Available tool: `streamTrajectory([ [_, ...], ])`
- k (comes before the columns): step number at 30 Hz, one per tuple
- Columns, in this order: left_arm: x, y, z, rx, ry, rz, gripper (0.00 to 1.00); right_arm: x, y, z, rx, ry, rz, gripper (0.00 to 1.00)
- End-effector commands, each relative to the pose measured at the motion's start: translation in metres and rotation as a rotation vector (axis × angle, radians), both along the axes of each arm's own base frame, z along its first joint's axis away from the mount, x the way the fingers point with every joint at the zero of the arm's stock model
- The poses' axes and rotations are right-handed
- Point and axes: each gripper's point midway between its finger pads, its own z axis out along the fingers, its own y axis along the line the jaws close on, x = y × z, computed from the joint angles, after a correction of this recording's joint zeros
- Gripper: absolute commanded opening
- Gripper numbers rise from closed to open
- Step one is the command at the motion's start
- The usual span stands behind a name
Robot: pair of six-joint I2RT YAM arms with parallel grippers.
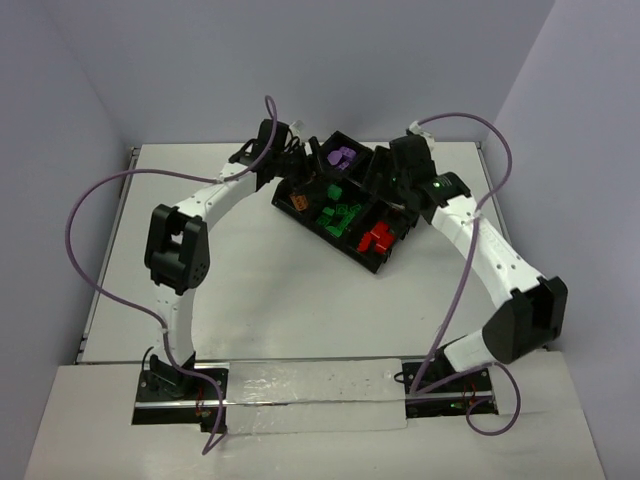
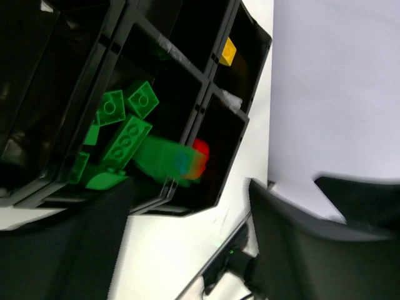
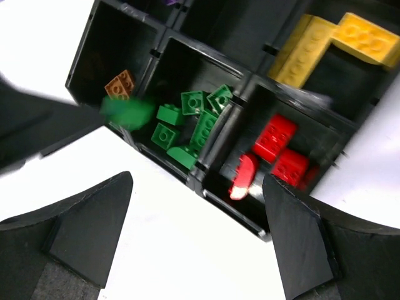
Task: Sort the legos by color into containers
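At far middle of table [image 1: 250, 300], black tray [image 3: 225, 28] sat angled. Left gripper [image 2: 187, 194] hung at its left side, right gripper [image 3: 197, 187] at its right. Both had jaws wide apart, holding nothing. Legos lay by colour: green bricks [image 3: 194, 122] in middle section, red bricks [image 3: 278, 147] beside, yellow pair [image 3: 325, 44] behind, purple ones [image 1: 343, 156] farthest, orange-brown brick [image 3: 120, 84] alone.

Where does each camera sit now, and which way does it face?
Top external: above and behind the bases, looking down at the table; left arm and right arm reach the tray.
Left wrist: beside the tray, looking across at green bricks; own fingers at bottom.
Right wrist: above the tray, looking down; own fingers in bottom corners.
Shared: both wrist views show green bricks.
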Motion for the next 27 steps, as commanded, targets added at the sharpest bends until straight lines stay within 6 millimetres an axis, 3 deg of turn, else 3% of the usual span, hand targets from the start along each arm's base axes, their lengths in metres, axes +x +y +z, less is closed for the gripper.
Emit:
streamTrajectory([
  [1,0.003,-0.010,0.006,0.027,-0.010,-0.015,0.94,-0.019,-0.024,0.019,-0.004,-0.049,-0.076,0.93],
  [6,-0.002,-0.005,0.035,0.042,-0.082,-0.031,0.99,-0.032,-0.036,0.026,-0.007,-0.073,-0.107,0.96],
  [9,-0.011,0.009,0.064,0.080,-0.159,-0.026,0.99,-0.037,-0.040,0.036,0.000,-0.100,-0.120,0.98],
  [11,-0.018,0.029,0.073,0.164,-0.249,-0.021,0.99,-0.039,-0.048,0.039,-0.003,-0.125,-0.155,1.00],
  [13,-0.032,0.045,0.102,0.191,-0.355,-0.030,0.99,-0.044,-0.053,0.039,-0.005,-0.134,-0.174,1.00],
  [14,-0.039,0.052,0.100,0.216,-0.362,-0.031,0.99,-0.045,-0.056,0.038,-0.015,-0.138,-0.189,1.00],
  [20,-0.065,0.109,0.129,0.336,-0.504,0.110,0.99,-0.063,-0.071,0.029,-0.034,-0.133,-0.234,1.00],
  [27,-0.078,0.110,0.135,0.244,-0.511,0.148,0.99,-0.080,-0.078,0.024,-0.031,-0.129,-0.244,1.00],
])
